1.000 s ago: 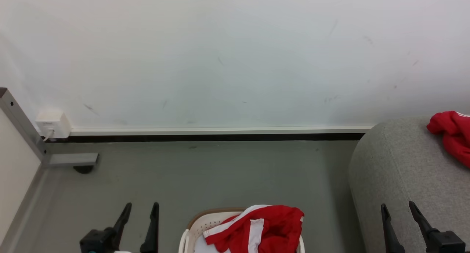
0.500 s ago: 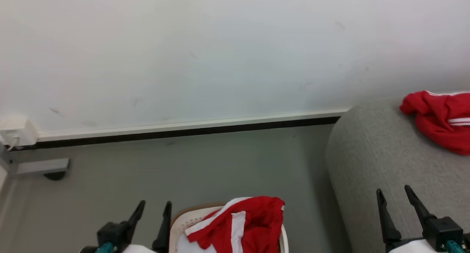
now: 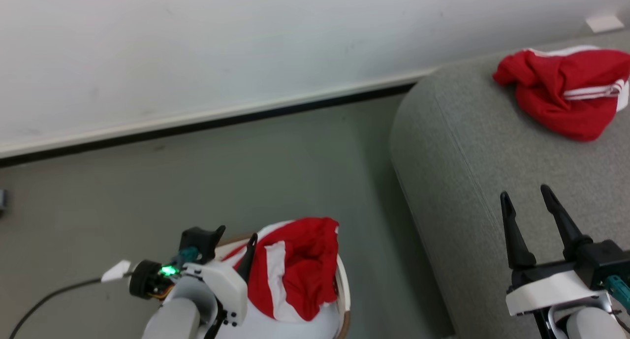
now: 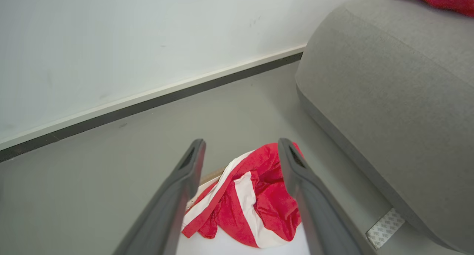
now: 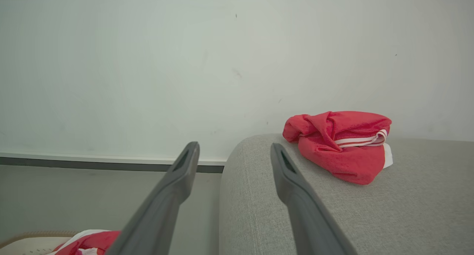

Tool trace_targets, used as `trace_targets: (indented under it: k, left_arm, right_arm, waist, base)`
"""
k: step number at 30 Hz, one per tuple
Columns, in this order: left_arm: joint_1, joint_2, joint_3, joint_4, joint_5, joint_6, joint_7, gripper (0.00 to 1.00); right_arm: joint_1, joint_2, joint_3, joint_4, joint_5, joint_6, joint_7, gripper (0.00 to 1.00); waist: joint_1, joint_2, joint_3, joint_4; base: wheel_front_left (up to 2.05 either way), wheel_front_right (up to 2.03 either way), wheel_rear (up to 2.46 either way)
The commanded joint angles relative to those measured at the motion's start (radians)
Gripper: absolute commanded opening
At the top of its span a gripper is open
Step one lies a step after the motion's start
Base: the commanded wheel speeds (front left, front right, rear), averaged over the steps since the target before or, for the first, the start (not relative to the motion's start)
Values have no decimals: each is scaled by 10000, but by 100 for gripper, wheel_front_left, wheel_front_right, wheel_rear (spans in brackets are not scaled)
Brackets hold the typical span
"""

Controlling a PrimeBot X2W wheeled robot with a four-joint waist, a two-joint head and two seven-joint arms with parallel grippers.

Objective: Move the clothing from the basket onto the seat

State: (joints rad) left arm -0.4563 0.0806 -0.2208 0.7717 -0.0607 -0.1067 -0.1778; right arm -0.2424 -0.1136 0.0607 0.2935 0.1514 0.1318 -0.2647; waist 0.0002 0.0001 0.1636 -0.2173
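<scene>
**Background, non-task items**

White wall (image 3: 246,44), faint scuff marks. White baseboard (image 3: 197,114) runs along its foot, dark strip beneath. Grey floor (image 3: 221,181), smooth. Small pale patterned patch (image 4: 385,227) lies flat on the floor, left wrist view. Small white block (image 3: 604,23) against the wall, head view upper right.

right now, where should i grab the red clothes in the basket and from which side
Grip the bunched ridge on top of the red clothes, coming down from above with the open left gripper. The heap stands above the basket rim, so its crest is free, likely easier than the flat edges.
</scene>
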Motion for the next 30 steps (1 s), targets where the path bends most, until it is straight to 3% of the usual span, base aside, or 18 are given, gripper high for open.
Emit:
trace_targets:
  k: [1,12,26,30]
  left_arm:
    - [-480,74,-83,473,179,86,249,100]
    - [-2641,282,-513,3143,753,849,1577,100]
    - [-4297,429,-649,4467,933,2137,1053,100]
    - [-4761,543,-663,4644,881,2290,865,100]
  right_arm:
    - [-306,29,69,-170,100,-22,5,100]
    - [-1175,406,219,-1007,444,-22,7,100]
    - [-1642,584,113,-1573,634,-22,5,100]
    - [-1764,614,110,-1655,724,-22,7,100]
  waist:
    - [-2,-1,900,-624]
    - [-2,-1,3045,-1234]
    - [-2,-1,4768,-1333]
    - [-2,-1,5209,-1329]
  base:
    - [0,0,0]
    - [0,0,0]
    - [0,0,0]
    - [0,0,0]
